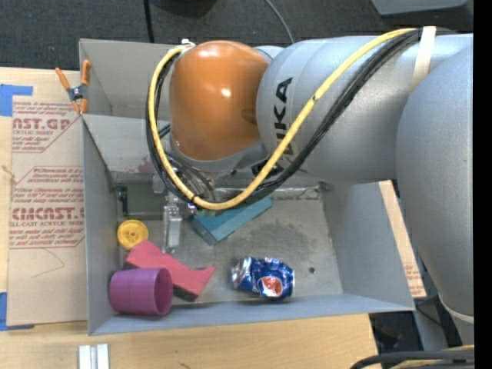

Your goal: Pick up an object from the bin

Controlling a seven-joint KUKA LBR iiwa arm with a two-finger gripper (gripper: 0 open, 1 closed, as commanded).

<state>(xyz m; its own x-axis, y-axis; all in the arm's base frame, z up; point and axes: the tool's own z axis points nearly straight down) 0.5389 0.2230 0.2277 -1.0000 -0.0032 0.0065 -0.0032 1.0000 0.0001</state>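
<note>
Camera view: I've got the arm (361, 114) reaching in from the right, its orange cover (211, 98) over the far-left part of the bin (338, 229). The gripper (172, 226) hangs low at left, just beside a yellow disc (132, 233) and at the far end of a pink flat piece (165, 266). Released or clenched, I can't tell. A blue wedge (231, 217) sits just right of it. Nearer me are a purple cup (141, 290) and a crushed blue can (264, 277).

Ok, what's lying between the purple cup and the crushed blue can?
In the camera view, a pink wedge lies between the purple cup and blue can.
</note>
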